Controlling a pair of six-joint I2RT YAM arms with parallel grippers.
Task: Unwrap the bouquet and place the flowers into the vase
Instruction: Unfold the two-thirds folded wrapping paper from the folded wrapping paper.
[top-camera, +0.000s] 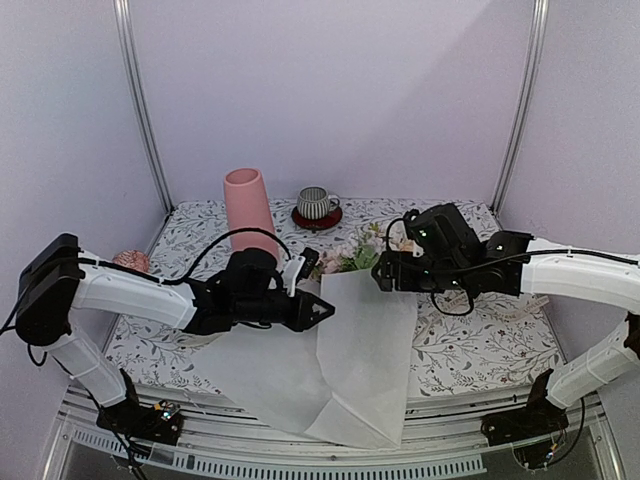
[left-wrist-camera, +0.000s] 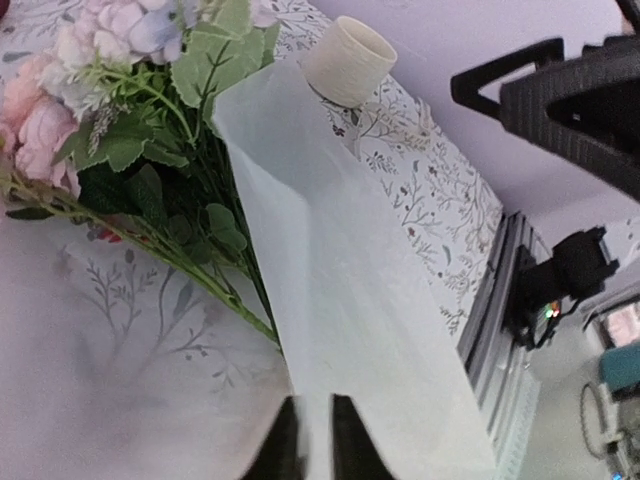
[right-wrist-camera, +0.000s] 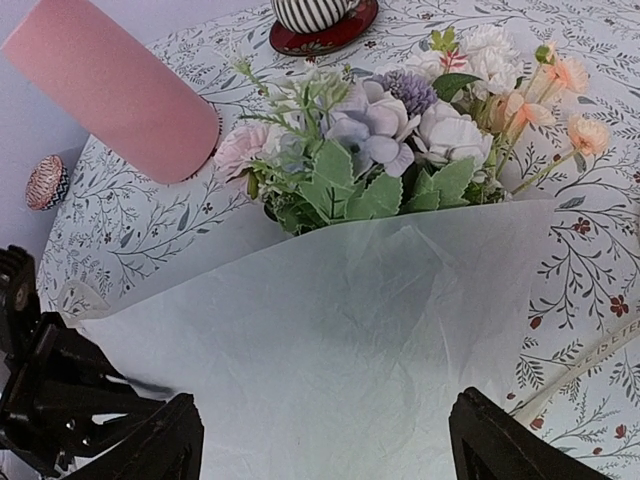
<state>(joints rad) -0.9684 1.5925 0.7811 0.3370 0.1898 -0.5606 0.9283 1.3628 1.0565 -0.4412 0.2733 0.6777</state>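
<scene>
My left gripper (left-wrist-camera: 315, 402) is pinched nearly closed on the edge of the wrapping paper (top-camera: 365, 365), with a fold of the white sheet caught between the fingers. My right gripper (right-wrist-camera: 322, 405) hangs over the same sheet, jaws wide apart, holding nothing. The flowers (right-wrist-camera: 380, 140) lie on the patterned table (top-camera: 470, 340), stems covered by the paper, blooms pointing to the back. The pink vase (top-camera: 250, 208) stands upright behind my left gripper, near the striped mug (top-camera: 317, 203).
</scene>
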